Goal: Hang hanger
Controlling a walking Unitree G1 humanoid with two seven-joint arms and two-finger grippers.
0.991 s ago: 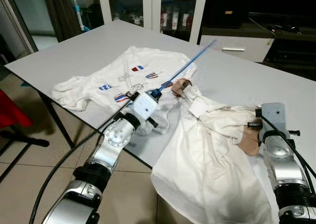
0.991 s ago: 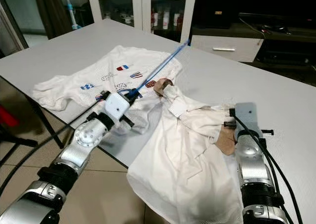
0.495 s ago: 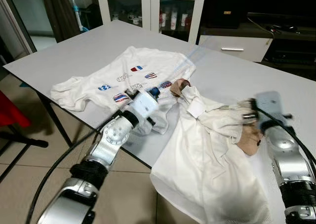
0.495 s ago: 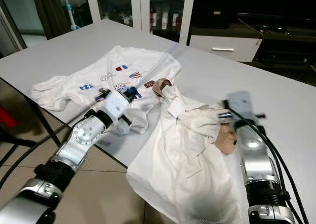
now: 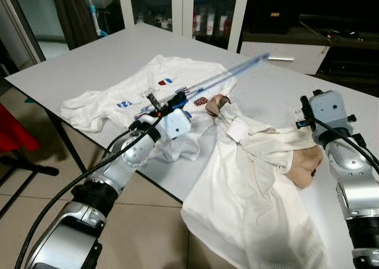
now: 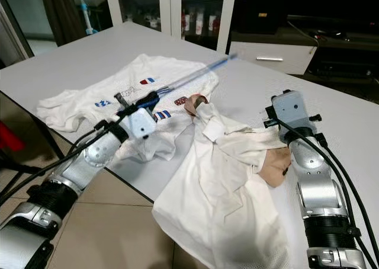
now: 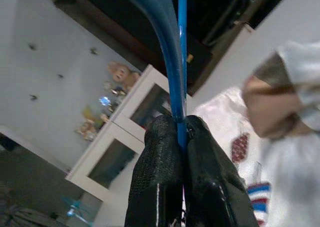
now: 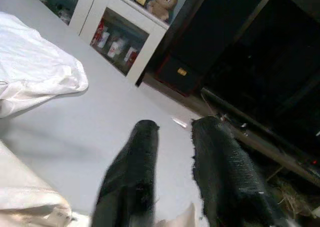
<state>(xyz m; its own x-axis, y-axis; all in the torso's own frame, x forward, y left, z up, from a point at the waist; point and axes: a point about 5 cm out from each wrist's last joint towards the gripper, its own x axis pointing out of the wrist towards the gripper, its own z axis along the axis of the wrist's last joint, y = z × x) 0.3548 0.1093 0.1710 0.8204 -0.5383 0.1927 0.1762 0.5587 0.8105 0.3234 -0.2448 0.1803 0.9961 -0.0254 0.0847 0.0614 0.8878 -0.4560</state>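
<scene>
A thin blue hanger (image 5: 225,74) slants low over the grey table (image 5: 89,58), reaching toward the far right. My left gripper (image 7: 181,122) is shut on its near end, just above a white T-shirt (image 5: 148,82) with small coloured patches. A cream shirt (image 5: 249,180) lies crumpled at the table's front edge and hangs over it, with tan cloth (image 5: 305,165) showing at two spots. My right gripper (image 8: 175,124) hovers open above the table, right of the cream shirt, with nothing between its fingers (image 8: 220,157).
White glass-door cabinets (image 5: 183,11) and a dark low unit (image 5: 337,44) stand behind the table. A red chair (image 5: 12,138) is on the floor at the left. The table's near edge runs diagonally under my left arm.
My left gripper has rolled and the hanger has swung to a flatter slant. My right gripper has lifted off the cream shirt and drawn back over the table.
</scene>
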